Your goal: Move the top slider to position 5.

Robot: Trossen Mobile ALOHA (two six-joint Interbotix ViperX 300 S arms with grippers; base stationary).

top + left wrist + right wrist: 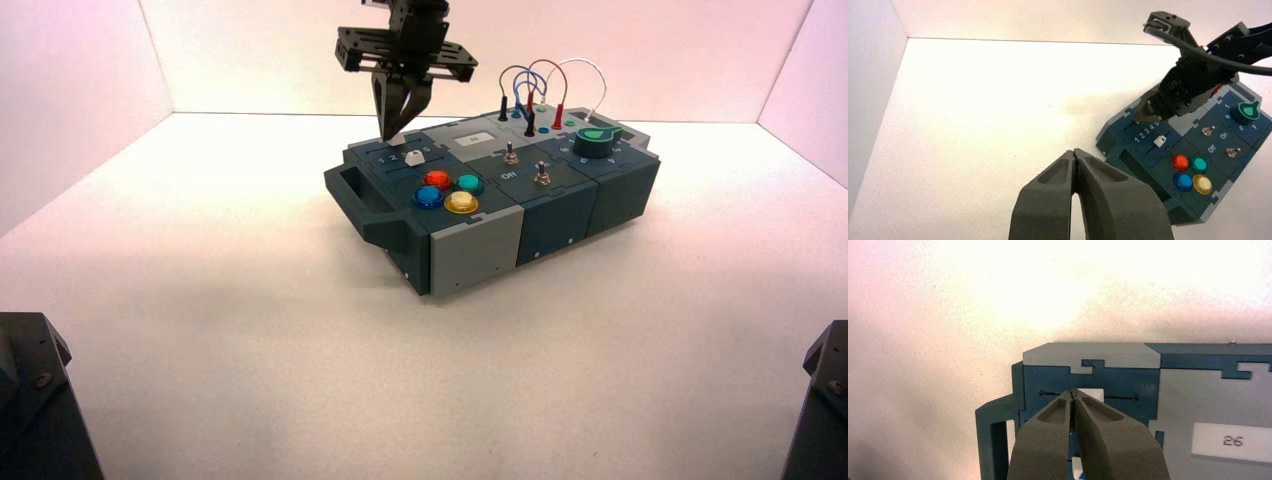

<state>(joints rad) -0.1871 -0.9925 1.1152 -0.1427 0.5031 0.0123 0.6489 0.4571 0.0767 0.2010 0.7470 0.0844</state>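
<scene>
My right gripper (397, 132) (1074, 391) points down, shut and holding nothing, over the slider panel at the handle end of the box (480, 250). In the right wrist view its tips stand right beside the top slider (1094, 395), a white knob about midway along its thin slot, on the side toward the handle. The fingers hide part of that knob. In the left wrist view the printed row 1 2 3 4 5 (1146, 132) shows, with position 5 (1156, 124) just under the right gripper (1139, 119). My left gripper (1075, 151) hangs shut over bare table, off to the box's left.
The twin white slider knob (414, 157) sits nearer the front. Red (437, 179), teal (470, 183), blue (427, 196) and yellow (461, 202) buttons, two toggle switches (510, 153), a green knob (597, 140), looped wires (540, 85) and a "26" label (1233, 441) fill the box. White walls surround the table.
</scene>
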